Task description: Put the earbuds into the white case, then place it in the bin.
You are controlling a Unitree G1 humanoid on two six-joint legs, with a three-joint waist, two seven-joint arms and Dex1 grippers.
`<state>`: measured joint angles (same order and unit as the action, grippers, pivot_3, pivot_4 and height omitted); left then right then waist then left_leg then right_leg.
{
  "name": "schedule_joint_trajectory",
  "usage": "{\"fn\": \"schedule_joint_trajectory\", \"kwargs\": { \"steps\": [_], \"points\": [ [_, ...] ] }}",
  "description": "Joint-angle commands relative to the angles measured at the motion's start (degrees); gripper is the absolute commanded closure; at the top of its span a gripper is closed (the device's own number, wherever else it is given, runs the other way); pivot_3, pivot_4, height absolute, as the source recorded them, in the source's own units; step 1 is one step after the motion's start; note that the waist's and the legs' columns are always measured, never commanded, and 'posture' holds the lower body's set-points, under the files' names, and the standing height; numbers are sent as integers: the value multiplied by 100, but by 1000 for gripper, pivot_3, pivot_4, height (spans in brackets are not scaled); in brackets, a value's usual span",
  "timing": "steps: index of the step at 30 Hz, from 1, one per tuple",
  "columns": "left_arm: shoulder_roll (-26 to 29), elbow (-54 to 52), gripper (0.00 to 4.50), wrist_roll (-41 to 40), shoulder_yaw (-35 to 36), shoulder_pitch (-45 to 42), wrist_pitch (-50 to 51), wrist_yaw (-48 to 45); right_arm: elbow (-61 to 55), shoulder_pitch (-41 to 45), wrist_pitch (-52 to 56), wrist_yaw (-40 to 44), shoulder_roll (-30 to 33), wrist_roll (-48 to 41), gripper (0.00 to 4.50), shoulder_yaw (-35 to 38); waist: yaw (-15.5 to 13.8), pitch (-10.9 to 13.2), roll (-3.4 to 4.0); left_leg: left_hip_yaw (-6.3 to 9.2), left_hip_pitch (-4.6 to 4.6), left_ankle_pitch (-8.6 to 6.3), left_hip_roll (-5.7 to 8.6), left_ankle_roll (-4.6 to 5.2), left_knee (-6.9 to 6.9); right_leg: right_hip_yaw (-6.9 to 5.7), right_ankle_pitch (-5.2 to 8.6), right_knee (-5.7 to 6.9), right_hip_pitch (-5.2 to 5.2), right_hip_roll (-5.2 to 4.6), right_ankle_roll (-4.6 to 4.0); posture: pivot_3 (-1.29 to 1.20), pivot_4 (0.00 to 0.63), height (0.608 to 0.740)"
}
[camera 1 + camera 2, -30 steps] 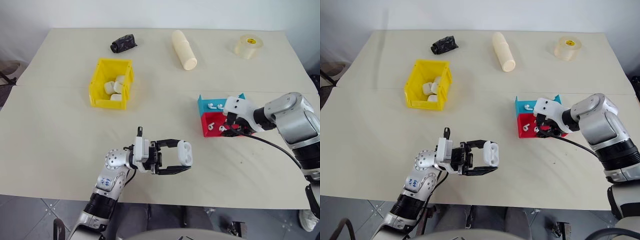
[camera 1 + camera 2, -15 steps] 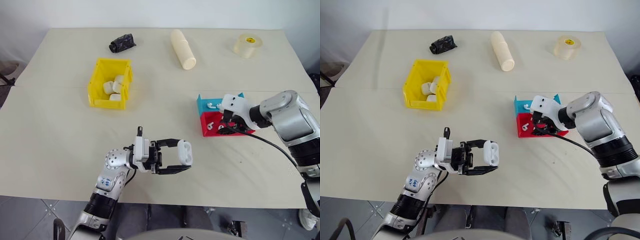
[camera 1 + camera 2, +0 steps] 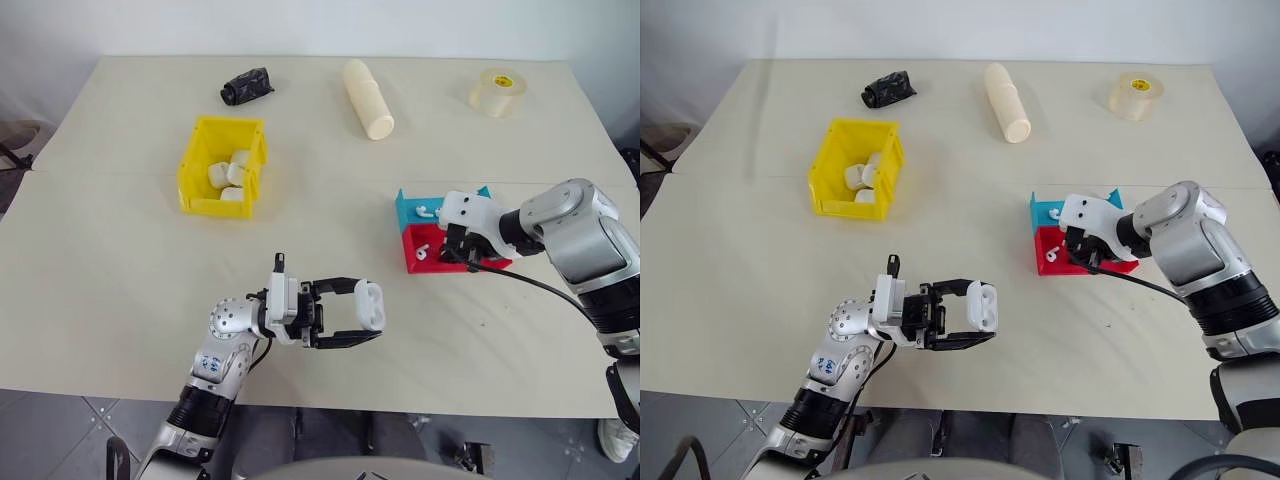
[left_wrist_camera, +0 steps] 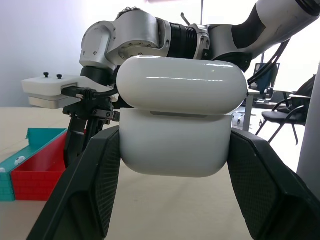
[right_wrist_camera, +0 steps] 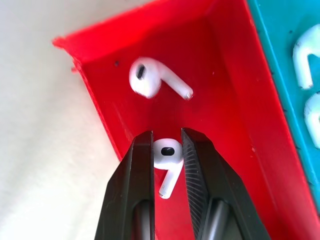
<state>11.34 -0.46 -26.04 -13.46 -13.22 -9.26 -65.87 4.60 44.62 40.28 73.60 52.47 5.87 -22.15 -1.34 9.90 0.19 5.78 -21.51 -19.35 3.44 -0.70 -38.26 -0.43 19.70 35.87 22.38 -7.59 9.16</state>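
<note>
**Table and what lies on it**

A cream table (image 3: 120,290) is seen carrying a yellow bin (image 3: 222,165), a black crumpled object (image 3: 246,86), a cream cylinder (image 3: 368,98) and a tape roll (image 3: 499,92) along its far side. A red tray (image 3: 425,249) and a blue tray (image 3: 415,209) lie touching on the right.

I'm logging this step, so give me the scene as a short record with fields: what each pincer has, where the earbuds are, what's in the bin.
left pincer: shut on the white case, lid open, held above the table
right pincer: down in the red tray, fingers either side of one earbud
other earbud in red tray: lying loose
blue tray: holds earbuds too
yellow bin: several white cases inside
</note>
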Motion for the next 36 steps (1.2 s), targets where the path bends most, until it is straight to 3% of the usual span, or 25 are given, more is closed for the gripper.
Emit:
{"fn": "schedule_joint_trajectory", "kwargs": {
  "steps": [1, 16, 20, 26, 32, 36],
  "points": [
    [-26, -238, 1702, -46, -15, -32, -33, 17, -31, -30, 43, 20, 115, 119, 4041, -54, 0, 0, 0, 0, 0, 0, -1, 0, 0, 0, 0, 0, 0, 1, 0, 0, 150, 740],
    [-21, -214, 1702, -70, -31, -57, -6, -40, -134, -53, 9, 94, 208, 12, 4041, 98, 4, 0, 0, -2, 0, 0, -1, 0, 2, 1, 0, 0, 2, 1, 0, 0, 150, 740],
    [24, -179, 1702, -176, 6, -109, 115, -162, -474, -139, -112, 263, 180, -609, 4041, 656, 2, 0, 0, -2, -2, 0, 0, 0, 2, 2, 0, 0, 4, 0, 0, 0, 150, 740],
    [3, -1, 1702, -276, 165, -272, 206, -200, -1021, -1008, -774, 292, 238, -1517, 4041, 1750, -16, 1, -1, -1, -4, 0, 0, 0, 3, 0, 0, 0, 3, 1, 0, 0, 150, 740],
    [-30, 236, 1702, -354, 296, -491, 404, -259, -1600, -1892, -1630, 15, -393, -2542, 4041, 2797, 6, 1, -2, -5, -4, 0, -1, 0, 2, -1, 0, 2, 4, 7, 0, 0, 150, 740],
    [-13, 367, 1702, -409, 388, -653, 563, -326, -2078, -2222, -1494, -238, -726, -3154, 4041, 3115, 12, 1, -2, -7, -4, 1, -3, -1, 3, -2, 0, 11, 5, 9, 0, 0, 150, 740]
  ]
}}
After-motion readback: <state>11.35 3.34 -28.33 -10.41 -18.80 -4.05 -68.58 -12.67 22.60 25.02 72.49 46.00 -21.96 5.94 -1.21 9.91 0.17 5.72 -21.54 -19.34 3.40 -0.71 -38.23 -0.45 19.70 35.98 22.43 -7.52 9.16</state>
